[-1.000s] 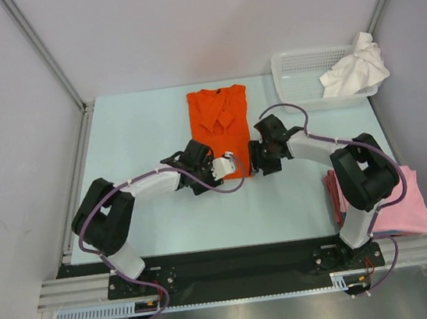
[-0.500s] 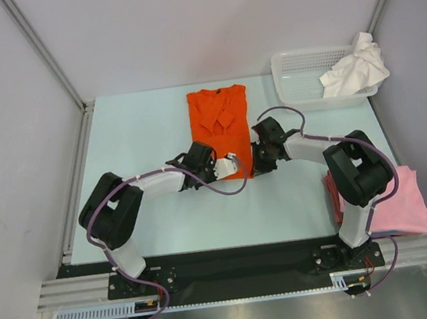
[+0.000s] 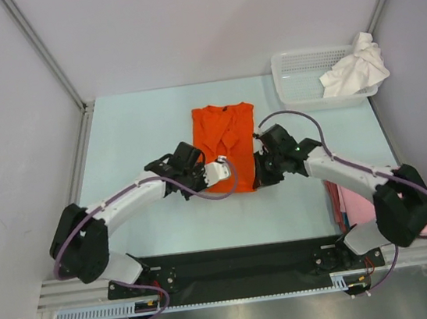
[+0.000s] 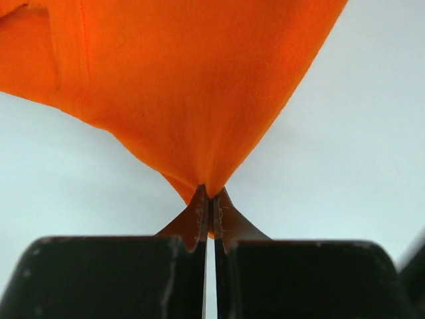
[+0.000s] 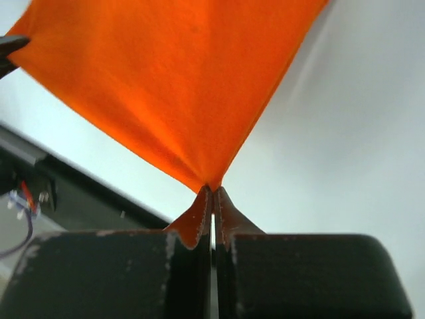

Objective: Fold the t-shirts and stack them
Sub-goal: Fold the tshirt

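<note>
The orange t-shirt (image 3: 225, 130) is pinched tight at its near corners by the left pincer (image 4: 210, 197) and right pincer (image 5: 212, 191), both arms stretched inward over the desk (image 3: 132, 139).

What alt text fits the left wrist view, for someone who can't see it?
Close up, the left claw is shut on a pinched bit of the orange shirt. The cloth fans upward and outward from the pinch, filling the top of the picture, with the pale table behind it.
</note>
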Controlling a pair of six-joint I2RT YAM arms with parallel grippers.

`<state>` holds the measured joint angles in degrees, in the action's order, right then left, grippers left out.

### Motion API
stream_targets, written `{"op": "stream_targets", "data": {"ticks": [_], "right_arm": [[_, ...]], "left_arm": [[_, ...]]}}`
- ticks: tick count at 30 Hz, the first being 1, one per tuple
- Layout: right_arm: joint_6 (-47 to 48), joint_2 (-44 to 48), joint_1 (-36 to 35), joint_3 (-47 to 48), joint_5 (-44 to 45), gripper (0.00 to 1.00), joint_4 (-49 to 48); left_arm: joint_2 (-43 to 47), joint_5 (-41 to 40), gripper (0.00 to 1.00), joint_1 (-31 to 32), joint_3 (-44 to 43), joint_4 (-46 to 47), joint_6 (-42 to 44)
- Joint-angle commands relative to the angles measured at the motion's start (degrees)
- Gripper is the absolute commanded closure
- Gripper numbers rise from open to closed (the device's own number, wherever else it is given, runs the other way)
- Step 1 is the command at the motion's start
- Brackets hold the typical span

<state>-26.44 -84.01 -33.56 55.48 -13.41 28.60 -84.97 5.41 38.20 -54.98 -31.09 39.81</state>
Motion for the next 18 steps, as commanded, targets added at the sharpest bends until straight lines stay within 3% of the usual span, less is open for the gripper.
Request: {"op": "stream_targets", "data": {"ticks": [1,4,8,14,18], "right_arm": [[-0.72,8.49,-2.56,-1.08,-0.21,1.00,15.39],[-1.86,14.04,-2.91,1.37,-1.36,1.00,21.82],[0.32,13.53,-0.73,6.72,-0.65,1.00,23.61],[4.63,1.49,10.34,11.92,-3.36,1.00,13.43],[5.25,-8.52,13.26,21.91,-2.15,1.00,7.36]], "left_arm": [[5.42,4.87,1.00,0.56,-2.66,-20.36,-2.11],[8.76,7.33,1.00,0.56,-6.78,-28.03,-2.28],[8.95,7.25,1.00,-0.92,-13.74,-28.59,-2.81],[-0.27,2.33,1.00,-5.14,-23.23,-19.02,-2.90],[-9.23,0.66,1.00,-7.96,-30.61,-16.11,-2.37]]}}
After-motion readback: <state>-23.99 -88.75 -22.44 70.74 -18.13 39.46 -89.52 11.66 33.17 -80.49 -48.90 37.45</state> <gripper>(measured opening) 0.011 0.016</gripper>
